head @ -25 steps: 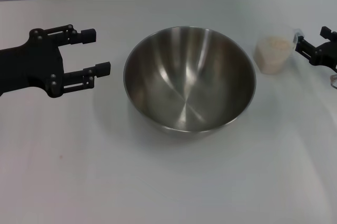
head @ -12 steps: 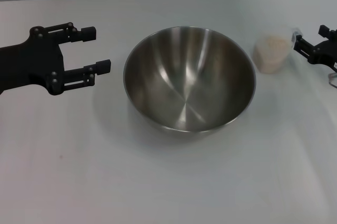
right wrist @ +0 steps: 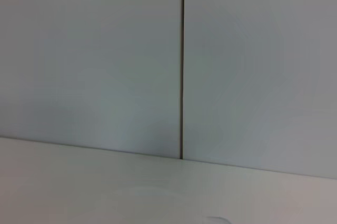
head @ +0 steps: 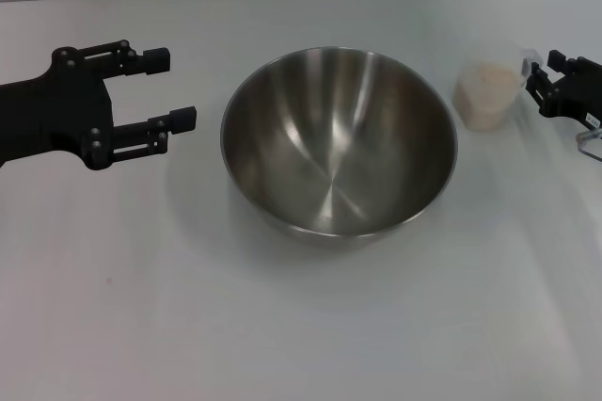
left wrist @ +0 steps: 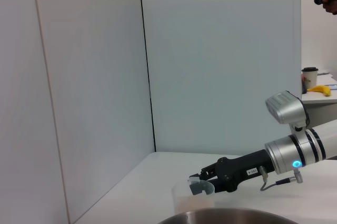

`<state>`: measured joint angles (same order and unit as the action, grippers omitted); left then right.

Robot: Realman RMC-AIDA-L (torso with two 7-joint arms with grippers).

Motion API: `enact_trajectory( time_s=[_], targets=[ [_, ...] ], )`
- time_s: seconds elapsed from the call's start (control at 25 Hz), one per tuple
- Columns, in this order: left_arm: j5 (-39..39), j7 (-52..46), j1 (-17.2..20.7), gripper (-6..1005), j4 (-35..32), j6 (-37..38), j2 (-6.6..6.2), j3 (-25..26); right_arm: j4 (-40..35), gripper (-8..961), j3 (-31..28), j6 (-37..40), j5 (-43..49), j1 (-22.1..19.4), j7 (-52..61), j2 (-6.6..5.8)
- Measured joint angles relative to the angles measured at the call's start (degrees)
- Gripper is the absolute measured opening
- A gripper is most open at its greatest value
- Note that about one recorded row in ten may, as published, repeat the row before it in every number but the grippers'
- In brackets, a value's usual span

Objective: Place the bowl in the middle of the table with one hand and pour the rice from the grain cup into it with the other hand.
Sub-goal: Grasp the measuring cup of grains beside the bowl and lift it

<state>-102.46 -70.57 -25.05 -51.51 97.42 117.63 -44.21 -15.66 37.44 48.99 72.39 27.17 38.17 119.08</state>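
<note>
The light, thin-walled grain cup (head: 488,95) of loose rice (head: 487,80) beside the bowl (head: 339,142) likely needs gentle gripping by its handle; right end effector (head: 538,81) touches it, closure unclear, left end effector (head: 170,90) open.

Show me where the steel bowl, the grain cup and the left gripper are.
bowl (head: 339,142): head view, on its shiny inner wall.
grain cup (head: 487,95): head view, on its rice-filled side.
left gripper (head: 174,90): head view, midway between its two open fingertips, left of the bowl.

Counting one bowl (head: 339,142), one grain cup (head: 487,95) of rice (head: 487,79), two grippers: left gripper (head: 179,90), right gripper (head: 536,81).
</note>
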Motion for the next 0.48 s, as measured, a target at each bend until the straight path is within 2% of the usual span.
enact_trajectory(
  time_s=[0.12,0.48],
  targets=[
    [0.0,0.0,0.0,695,0.0,0.0,-0.03,0.0,0.0,363,0.0,0.0,0.0,0.0,0.0,0.01],
    [0.0,0.0,0.2,695,0.0,0.0,-0.04,0.0,0.1,83,0.0,-0.1,0.0,0.0,0.0,0.01]
  ],
)
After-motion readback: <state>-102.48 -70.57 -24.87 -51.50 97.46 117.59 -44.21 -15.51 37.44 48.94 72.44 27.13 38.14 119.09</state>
